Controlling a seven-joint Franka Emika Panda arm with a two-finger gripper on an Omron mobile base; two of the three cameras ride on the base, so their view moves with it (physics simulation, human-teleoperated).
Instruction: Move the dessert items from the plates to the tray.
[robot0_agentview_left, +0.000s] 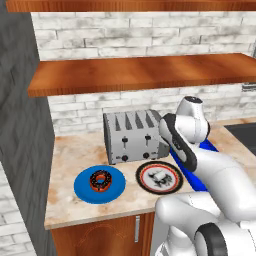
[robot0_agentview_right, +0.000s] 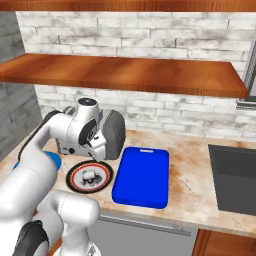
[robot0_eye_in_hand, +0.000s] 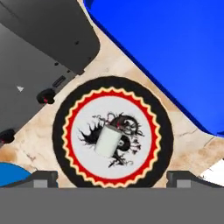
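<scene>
Claw (robot0_eye_in_hand: 112, 178) spread open, we hover over the white piece (robot0_eye_in_hand: 108, 141) on the patterned plate (robot0_eye_in_hand: 70, 131).

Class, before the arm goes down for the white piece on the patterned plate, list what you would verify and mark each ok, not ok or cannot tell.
1. White piece lies on the patterned plate: ok.
2. Gripper above that plate, fingers apart: ok.
3. Piece centred between the fingertips: ok, roughly.
4. Tray has bare room: ok.
5. Toaster clear of the descent: cannot tell.
6. Doughnut sits on the blue plate: ok.
</scene>
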